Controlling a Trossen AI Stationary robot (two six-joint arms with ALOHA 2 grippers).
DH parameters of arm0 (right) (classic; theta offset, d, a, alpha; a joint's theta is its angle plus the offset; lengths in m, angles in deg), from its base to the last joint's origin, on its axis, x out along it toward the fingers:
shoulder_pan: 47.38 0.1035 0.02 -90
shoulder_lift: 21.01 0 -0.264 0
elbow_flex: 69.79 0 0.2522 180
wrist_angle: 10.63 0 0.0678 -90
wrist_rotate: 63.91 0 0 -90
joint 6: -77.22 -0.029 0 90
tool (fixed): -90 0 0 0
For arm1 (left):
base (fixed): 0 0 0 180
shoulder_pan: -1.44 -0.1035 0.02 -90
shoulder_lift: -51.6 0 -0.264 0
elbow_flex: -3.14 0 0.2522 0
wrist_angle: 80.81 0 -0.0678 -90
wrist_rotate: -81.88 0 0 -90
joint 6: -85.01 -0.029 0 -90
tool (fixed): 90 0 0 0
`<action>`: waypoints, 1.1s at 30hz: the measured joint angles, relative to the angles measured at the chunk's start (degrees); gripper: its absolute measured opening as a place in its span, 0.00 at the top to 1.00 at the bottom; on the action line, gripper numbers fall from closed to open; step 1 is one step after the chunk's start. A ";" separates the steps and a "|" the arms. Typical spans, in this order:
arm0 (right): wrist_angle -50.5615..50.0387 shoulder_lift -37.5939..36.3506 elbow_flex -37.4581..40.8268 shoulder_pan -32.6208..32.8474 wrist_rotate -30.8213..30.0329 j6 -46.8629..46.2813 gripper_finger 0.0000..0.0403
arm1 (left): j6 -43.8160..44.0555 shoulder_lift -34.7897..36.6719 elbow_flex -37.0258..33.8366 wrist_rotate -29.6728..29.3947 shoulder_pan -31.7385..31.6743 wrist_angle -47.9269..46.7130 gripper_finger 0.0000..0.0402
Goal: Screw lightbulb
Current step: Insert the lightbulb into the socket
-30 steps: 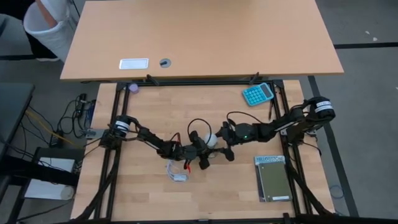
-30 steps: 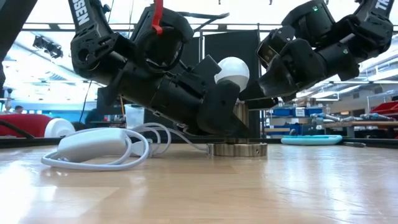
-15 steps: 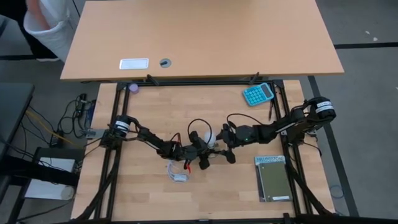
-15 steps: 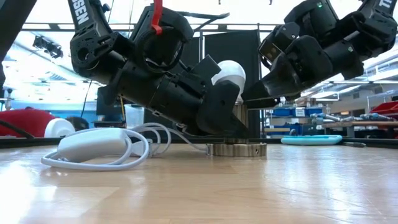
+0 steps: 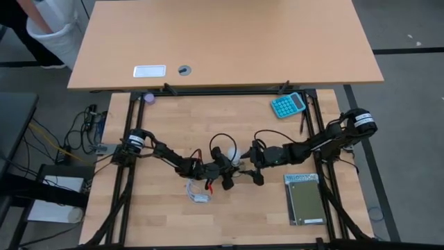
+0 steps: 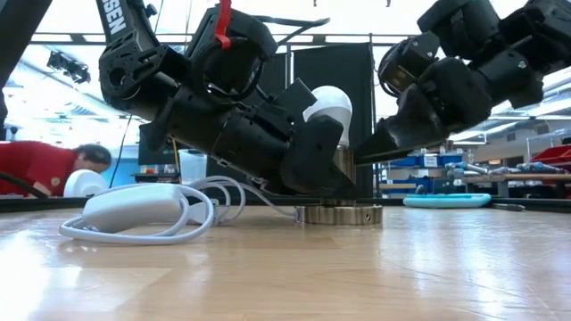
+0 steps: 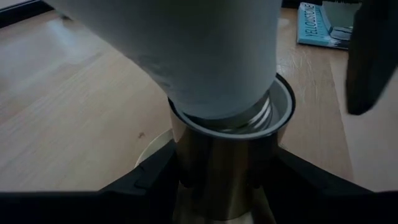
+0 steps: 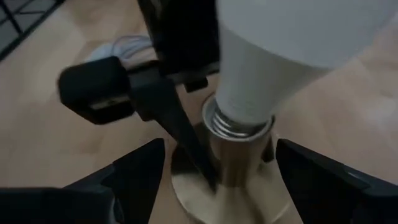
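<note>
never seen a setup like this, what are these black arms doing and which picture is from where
Two robot arms work at a wooden table. One picture looks straight down, one looks level across the tabletop, and two come from cameras on the wrists. The left gripper has its jaws closed on the brass socket, steadying it. The lightbulb sits tilted with its screw base in that socket. The right gripper sits beside the bulb, jaws open. Also there: a teal calculator, a green booklet and a coiled white cable.

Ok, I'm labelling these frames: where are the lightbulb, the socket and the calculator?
lightbulb [image 6: 328,102], low view, on its white dome.
socket [image 7: 214,158], left wrist view, on its brass-coloured barrel below the rim.
calculator [image 5: 287,105], high view, on its teal face.
</note>
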 joint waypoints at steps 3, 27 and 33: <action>2.02 0.00 0.01 -1.37 0.66 -0.04 0.23 | -0.06 0.00 -0.02 0.00 0.00 0.00 0.49; 7.41 0.00 0.00 -4.87 9.05 1.05 0.23 | -0.04 -0.02 -0.04 0.02 0.07 0.20 0.49; 3.13 -1.39 0.00 -2.93 6.04 0.46 0.23 | 0.27 -0.02 -0.07 0.04 0.07 0.20 0.49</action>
